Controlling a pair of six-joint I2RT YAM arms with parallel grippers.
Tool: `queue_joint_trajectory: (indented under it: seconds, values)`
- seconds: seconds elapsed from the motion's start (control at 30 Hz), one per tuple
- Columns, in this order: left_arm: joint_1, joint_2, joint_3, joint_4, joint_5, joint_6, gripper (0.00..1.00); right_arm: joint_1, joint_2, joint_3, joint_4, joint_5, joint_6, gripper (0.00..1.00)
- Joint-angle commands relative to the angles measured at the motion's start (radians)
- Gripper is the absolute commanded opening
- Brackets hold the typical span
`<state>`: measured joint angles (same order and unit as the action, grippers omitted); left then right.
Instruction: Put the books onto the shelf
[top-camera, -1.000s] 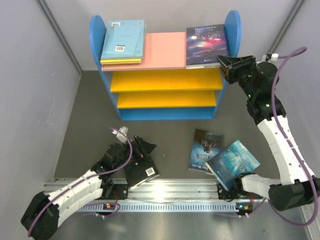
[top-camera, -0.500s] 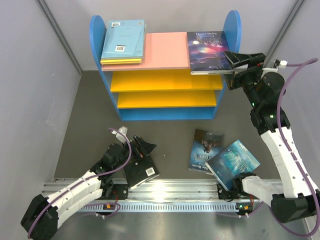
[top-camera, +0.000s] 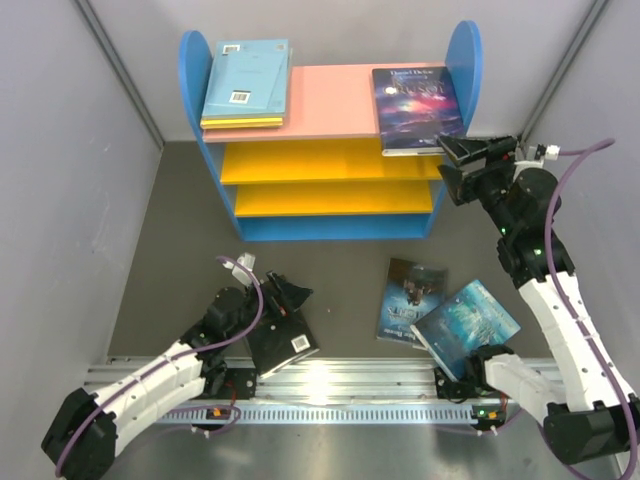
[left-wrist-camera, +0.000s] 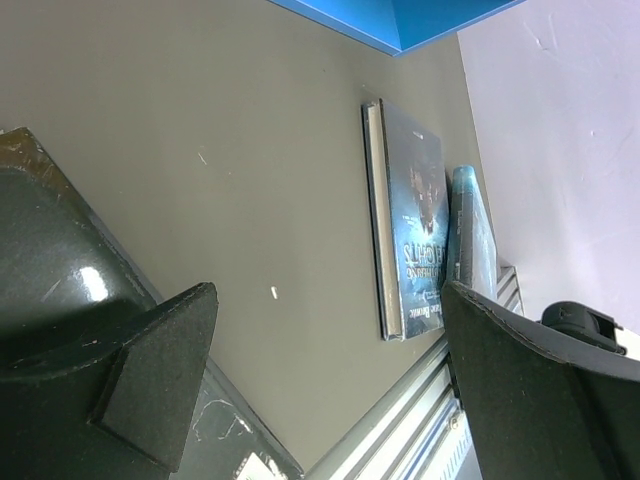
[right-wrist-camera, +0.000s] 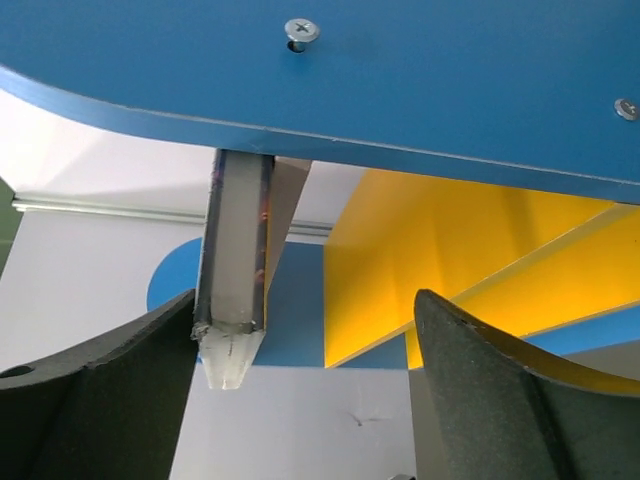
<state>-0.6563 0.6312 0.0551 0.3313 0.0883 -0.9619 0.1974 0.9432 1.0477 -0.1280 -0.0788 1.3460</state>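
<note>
Right gripper (top-camera: 452, 166) spread wide, at five o'clock of purple-blue book (top-camera: 415, 95), arm stretched toward shelf (top-camera: 195, 62), left gripper (left-wrist-camera: 328, 300) spread above black book (top-camera: 290, 345)

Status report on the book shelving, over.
Left pincer open over black book; right pincer open by purple book on shelf top. Three books on table. Nothing blocking.

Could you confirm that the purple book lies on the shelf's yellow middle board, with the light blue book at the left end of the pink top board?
Not quite. The purple book lies on the pink top board, at its right end, not on a yellow one. The top external view shows this. The light blue book is indeed at the left end of that top board.
</note>
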Motion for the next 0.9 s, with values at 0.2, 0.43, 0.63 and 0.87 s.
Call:
queue_joint_trajectory:
  seconds: [0.2,0.43,0.63,0.87]
  values:
    - [0.004,0.024,-0.02,0.035,-0.007,0.014,0.98,-0.006,-0.086,0.024,0.048,-0.019,-0.059,0.52]
    - [0.004,0.038,-0.017,0.04,-0.01,0.015,0.98,-0.006,-0.043,0.043,0.073,-0.029,-0.059,0.3]
    - [0.004,0.038,-0.017,0.04,-0.012,0.015,0.98,0.005,0.006,0.041,0.12,-0.016,-0.042,0.17]
    - [0.003,0.042,-0.015,0.04,-0.012,0.015,0.98,0.04,0.06,0.083,0.146,0.022,-0.053,0.01]
